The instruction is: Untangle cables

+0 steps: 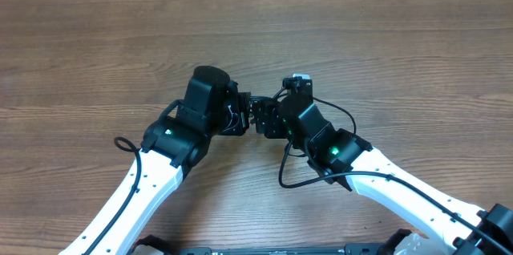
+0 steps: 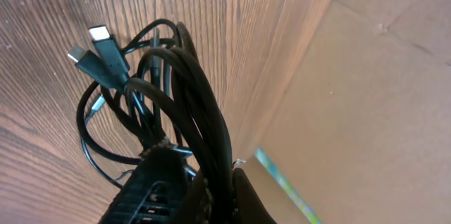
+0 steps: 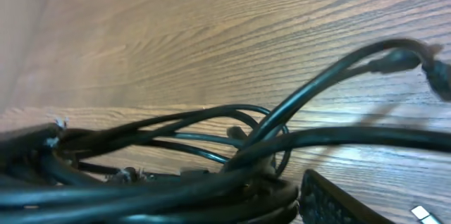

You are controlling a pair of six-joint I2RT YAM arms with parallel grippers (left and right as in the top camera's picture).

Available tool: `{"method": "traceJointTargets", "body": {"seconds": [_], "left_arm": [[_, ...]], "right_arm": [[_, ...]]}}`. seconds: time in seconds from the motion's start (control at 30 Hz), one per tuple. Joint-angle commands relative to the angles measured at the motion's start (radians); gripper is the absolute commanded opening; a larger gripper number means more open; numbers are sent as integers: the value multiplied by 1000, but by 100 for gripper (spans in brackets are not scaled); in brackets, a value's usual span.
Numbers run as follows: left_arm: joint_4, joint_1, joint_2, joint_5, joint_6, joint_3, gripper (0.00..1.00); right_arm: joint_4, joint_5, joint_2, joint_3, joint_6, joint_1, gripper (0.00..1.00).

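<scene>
The cables (image 2: 190,97) are a tangled bundle of thin black cords hanging above the wooden table. Two plug ends stick out at the top left, both silvery-tipped (image 2: 100,39). My left gripper (image 2: 204,178) is shut on the bundle, which is pinched between its fingers (image 2: 248,194). In the right wrist view the same bundle (image 3: 176,182) fills the foreground. My right gripper (image 3: 211,206) stands open around it, with one finger (image 3: 338,199) just beside the cords and the other hidden. From overhead the left gripper (image 1: 243,119) and right gripper (image 1: 261,120) meet tip to tip and hide part of the cables.
The wooden table (image 1: 401,46) stretches all around the arms. A cardboard sheet (image 2: 366,76) lies past its far edge. A thicker black wire (image 1: 285,171) loops off the right arm, and another (image 1: 122,144) off the left arm.
</scene>
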Motion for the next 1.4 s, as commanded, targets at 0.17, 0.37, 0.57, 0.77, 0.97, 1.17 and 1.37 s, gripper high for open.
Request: {"method": "traceJointTargets", "body": {"seconds": [0.17, 0.37, 0.57, 0.77, 0.97, 1.17, 1.37], "left_arm": [[-9, 5, -5, 95, -11, 4, 5], [-8, 3, -5, 115, -11, 4, 4], [-13, 3, -5, 141, -11, 4, 5], [-15, 3, -5, 167, -11, 4, 4], [-16, 3, -5, 227, -6, 4, 5], [-16, 3, -5, 285, -7, 4, 4], [-16, 3, -5, 296, -8, 4, 4]], "right_arm": [[-6, 138, 17, 3, 264, -5, 48], [-13, 136, 72, 3, 432, -5, 43], [51, 86, 84, 3, 447, -3, 47], [72, 91, 84, 3, 407, -5, 47], [177, 100, 84, 3, 168, -5, 47], [188, 104, 84, 3, 18, -10, 47], [237, -54, 84, 3, -50, -10, 57]]}}
